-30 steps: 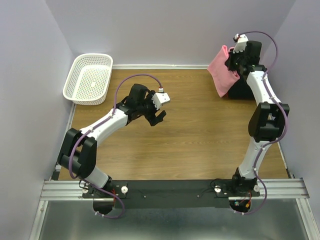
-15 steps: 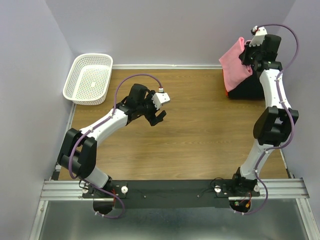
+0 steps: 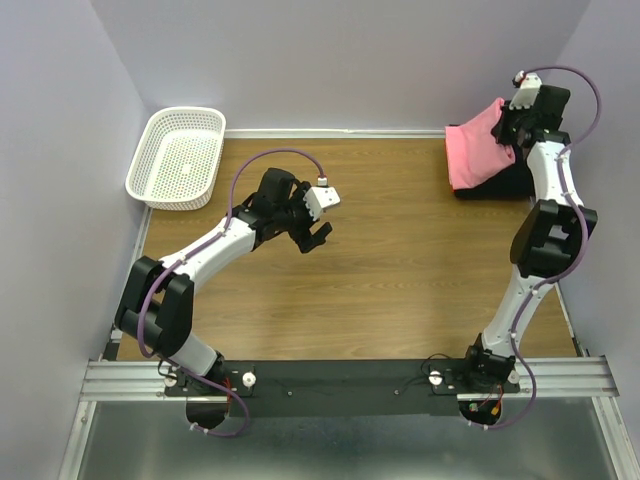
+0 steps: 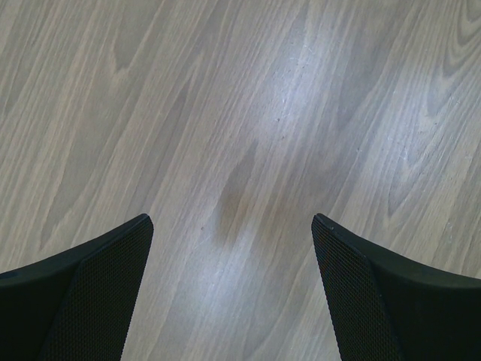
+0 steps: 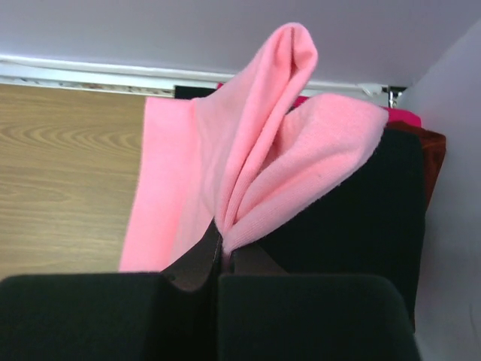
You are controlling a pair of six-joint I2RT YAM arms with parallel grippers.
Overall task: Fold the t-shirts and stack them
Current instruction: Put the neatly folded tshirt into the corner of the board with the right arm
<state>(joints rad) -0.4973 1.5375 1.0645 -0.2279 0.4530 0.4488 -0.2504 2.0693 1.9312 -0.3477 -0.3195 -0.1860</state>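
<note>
The pink t-shirt (image 3: pixel 472 155) is in the far right corner of the desk (image 3: pixel 400 270), close to both walls. Its lower edge hangs over the black t-shirt (image 3: pixel 495 186). The right hand (image 3: pixel 508 125) is closed tight on a raised fold of the pink cloth. A wide stretch of wood lies between this corner and the left hand (image 3: pixel 315 236), which hovers with jaws wide apart. The white lattice basket (image 3: pixel 180 160) stands at the far left edge.
</note>
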